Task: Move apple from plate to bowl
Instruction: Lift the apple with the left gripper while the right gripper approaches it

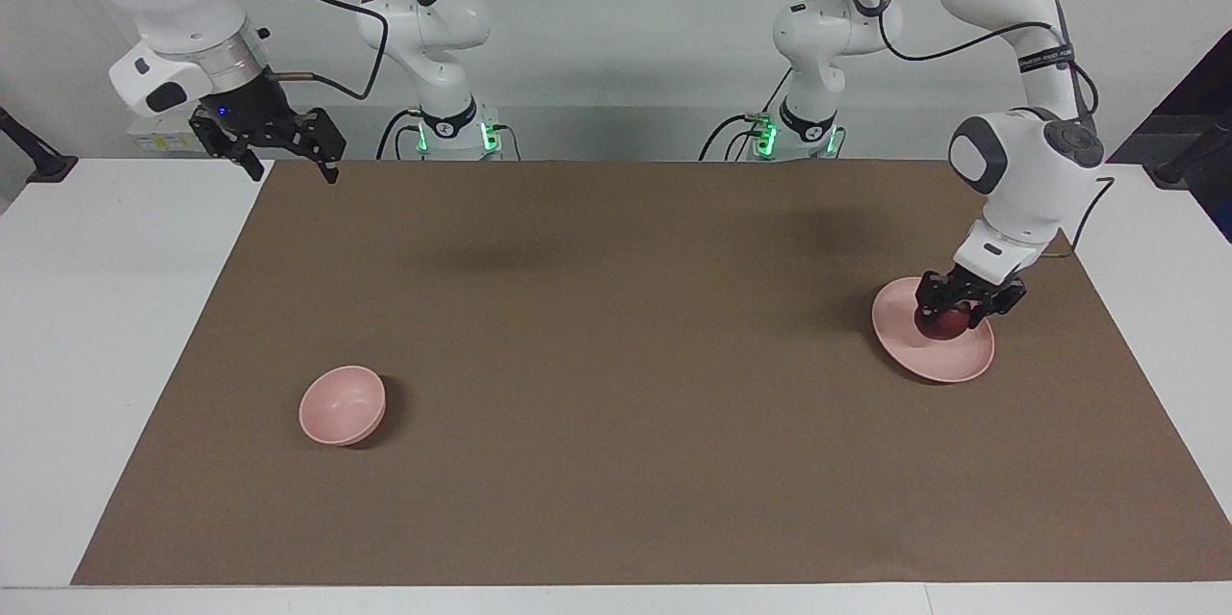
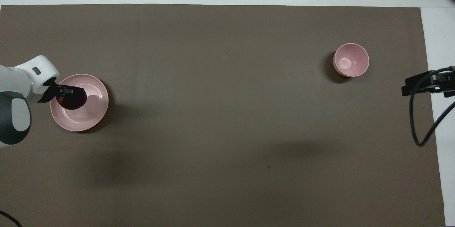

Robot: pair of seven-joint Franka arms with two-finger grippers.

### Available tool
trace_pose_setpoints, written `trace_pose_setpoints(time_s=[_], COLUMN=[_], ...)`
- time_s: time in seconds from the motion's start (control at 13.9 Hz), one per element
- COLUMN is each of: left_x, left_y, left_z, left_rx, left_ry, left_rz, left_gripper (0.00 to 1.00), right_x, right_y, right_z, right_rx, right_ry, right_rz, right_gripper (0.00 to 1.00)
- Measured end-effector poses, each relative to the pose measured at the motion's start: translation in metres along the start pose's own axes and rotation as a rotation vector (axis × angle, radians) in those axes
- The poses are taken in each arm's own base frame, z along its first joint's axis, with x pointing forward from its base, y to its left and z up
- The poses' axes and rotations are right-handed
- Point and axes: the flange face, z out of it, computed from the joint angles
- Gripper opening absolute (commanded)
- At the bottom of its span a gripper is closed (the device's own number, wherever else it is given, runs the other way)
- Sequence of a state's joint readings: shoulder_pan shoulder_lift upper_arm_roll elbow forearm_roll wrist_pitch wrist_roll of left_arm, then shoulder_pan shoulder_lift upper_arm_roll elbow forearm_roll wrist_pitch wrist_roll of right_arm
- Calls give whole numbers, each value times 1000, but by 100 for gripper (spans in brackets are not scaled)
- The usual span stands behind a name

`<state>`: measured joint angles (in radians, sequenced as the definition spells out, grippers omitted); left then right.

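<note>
The dark red apple (image 1: 944, 324) is held just above the pale pink plate (image 1: 953, 360) at the left arm's end of the table. My left gripper (image 1: 950, 315) is lifting off just above the plate with a finger on each side of the apple, shut on it. From overhead the left gripper (image 2: 69, 93) covers part of the apple (image 2: 75, 101) over the plate (image 2: 94, 106). The small deep pink bowl (image 1: 342, 403) (image 2: 351, 60) stands empty toward the right arm's end, farther from the robots than the plate. My right gripper (image 1: 292, 170) (image 2: 408, 86) waits raised and open over the mat's edge near its base.
A brown mat (image 1: 616, 355) covers most of the white table (image 1: 96, 326). A black cable (image 2: 421, 124) hangs from the right arm over the mat's edge. Nothing stands on the mat between plate and bowl.
</note>
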<state>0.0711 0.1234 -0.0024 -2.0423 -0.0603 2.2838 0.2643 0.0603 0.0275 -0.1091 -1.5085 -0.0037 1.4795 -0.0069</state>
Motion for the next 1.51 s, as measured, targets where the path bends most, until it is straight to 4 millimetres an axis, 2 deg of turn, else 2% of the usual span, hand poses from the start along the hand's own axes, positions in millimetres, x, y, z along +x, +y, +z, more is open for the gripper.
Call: trace_pose_setpoints(time_s=[0.22, 0.43, 0.72, 1.08, 1.22, 1.51], left_x=[18, 26, 34, 35, 34, 30], left_y=[27, 62, 118, 188, 211, 240], left_z=[-39, -64, -75, -92, -97, -102], left_rx=[-52, -175, -310, -424, -478, -590], left_ry=[21, 43, 42, 17, 2, -23], left_rz=[13, -78, -224, -310, -327, -351], left_gripper=[0, 0, 0, 0, 0, 0], right_x=[-3, -12, -18, -19, -20, -19], right_y=[-18, -41, -61, -83, -104, -149], right_z=[4, 9, 22, 57, 74, 105], right_rx=[1, 17, 142, 278, 330, 432], right_ry=[-11, -25, -68, -164, -215, -318], right_rz=[-33, -75, -5, 182, 290, 490], right_gripper=[100, 100, 100, 100, 100, 100])
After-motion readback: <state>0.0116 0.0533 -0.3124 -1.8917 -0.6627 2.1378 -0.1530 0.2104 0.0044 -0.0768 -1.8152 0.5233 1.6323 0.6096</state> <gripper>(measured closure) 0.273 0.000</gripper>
